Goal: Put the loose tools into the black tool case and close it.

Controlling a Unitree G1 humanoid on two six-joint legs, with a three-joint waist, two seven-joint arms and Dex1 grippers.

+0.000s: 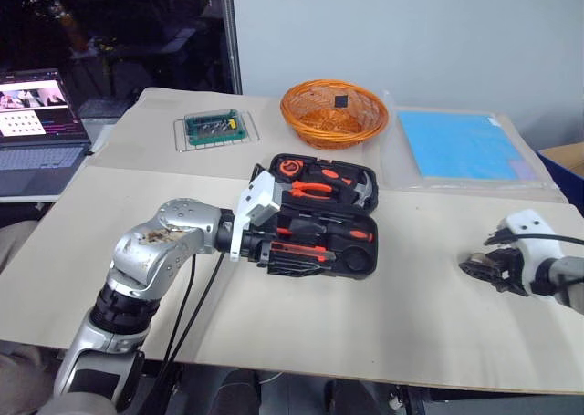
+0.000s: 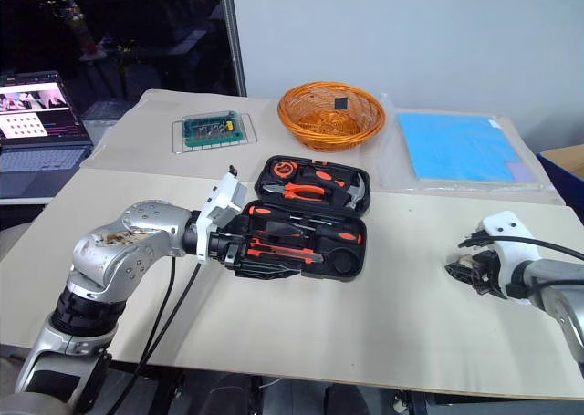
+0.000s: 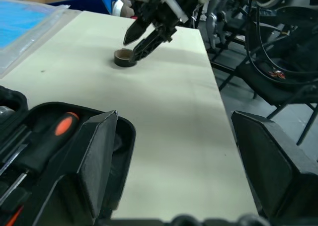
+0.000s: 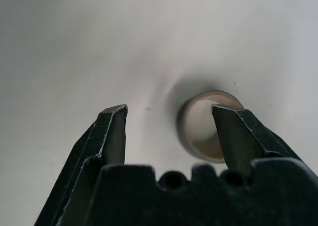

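The black tool case (image 1: 358,262) lies open in the middle of the table. Its lid holds orange-handled pliers (image 1: 313,189), a hammer and a round orange tape measure. Black-and-orange screwdrivers (image 1: 351,234) lie in recesses in the near half; one handle (image 3: 53,132) shows in the left wrist view. My left gripper (image 1: 281,255) hovers at the case's near left corner, fingers wide open and nothing between them. Far to the right, my right gripper (image 1: 481,269) points down at the table, open, over a small dark ring (image 4: 198,124). One of its fingers (image 4: 233,131) overlaps the ring's rim.
An orange wicker basket (image 1: 333,114) stands behind the case. A green bit set box (image 1: 214,128) sits at the back left and a blue sheet in clear plastic (image 1: 456,146) at the back right. A laptop (image 1: 36,123) is on a side table to the left.
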